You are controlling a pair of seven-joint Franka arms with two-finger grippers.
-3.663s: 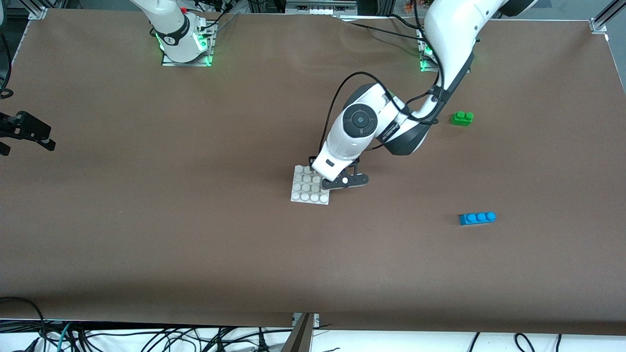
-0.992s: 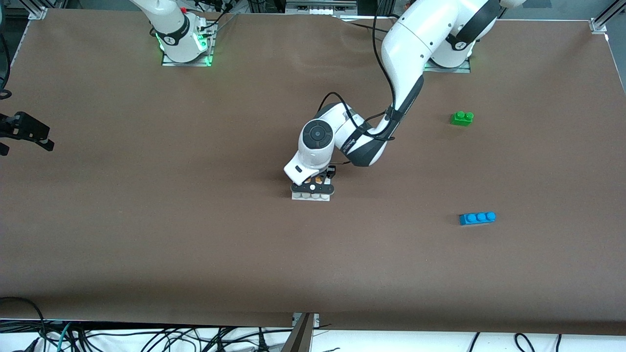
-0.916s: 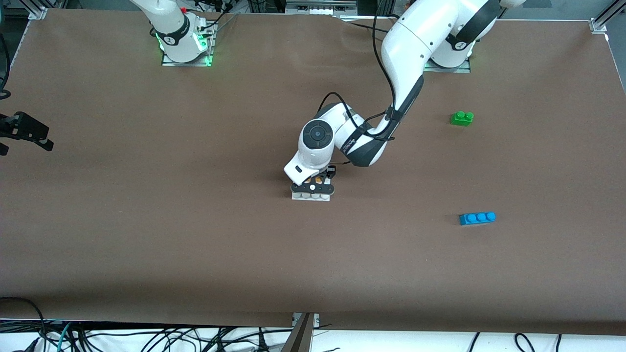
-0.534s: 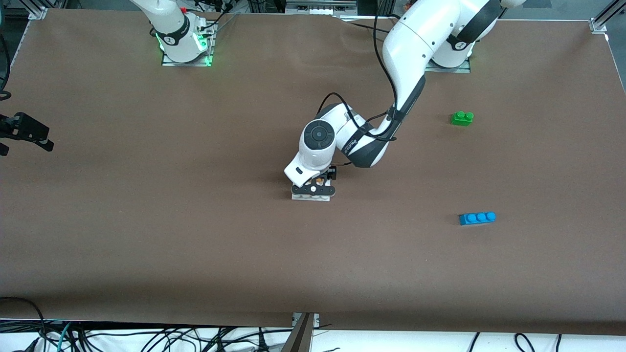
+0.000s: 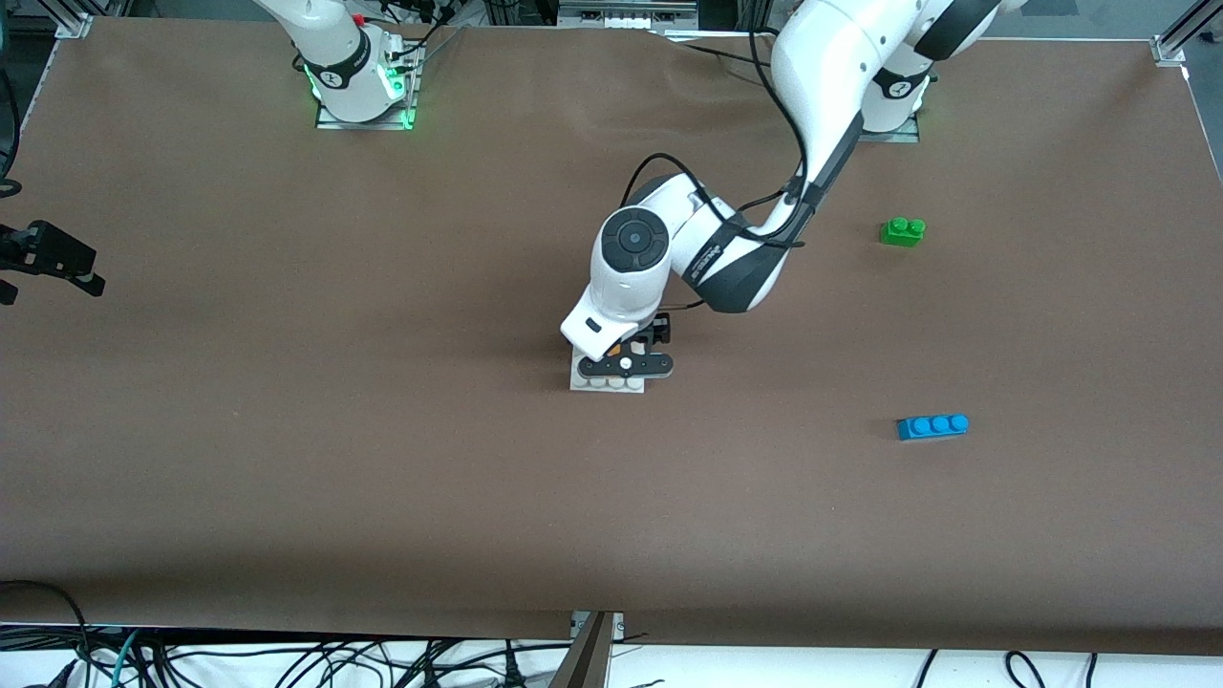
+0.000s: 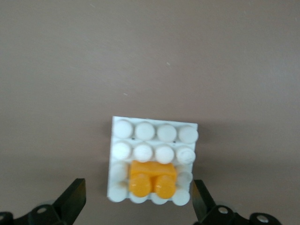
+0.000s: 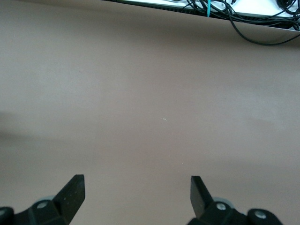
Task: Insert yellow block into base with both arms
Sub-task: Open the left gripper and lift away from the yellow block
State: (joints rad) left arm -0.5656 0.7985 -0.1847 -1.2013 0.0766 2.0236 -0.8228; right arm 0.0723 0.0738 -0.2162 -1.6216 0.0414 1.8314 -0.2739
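— Brown table [image 5: 287, 430], mid-frame: black two-finger left gripper [image 5: 626, 363] spread wide over the flat white studded base [image 5: 608, 383], grasping nothing. Small orange-yellow two-stud yellow block [image 6: 152, 178] sitting on the base, lower centre of the left wrist view.

— Risk?

— Possibly only half-seated; could pop off if brushed by a finger. Nearly hidden from the front. Right gripper [image 7: 136, 194] open, waiting over bare table.

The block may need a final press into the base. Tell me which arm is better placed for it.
Left. Its tool hangs open right over the base, where the block already sits on the studs. The right tool, also open, waits over bare table at the right arm's end.
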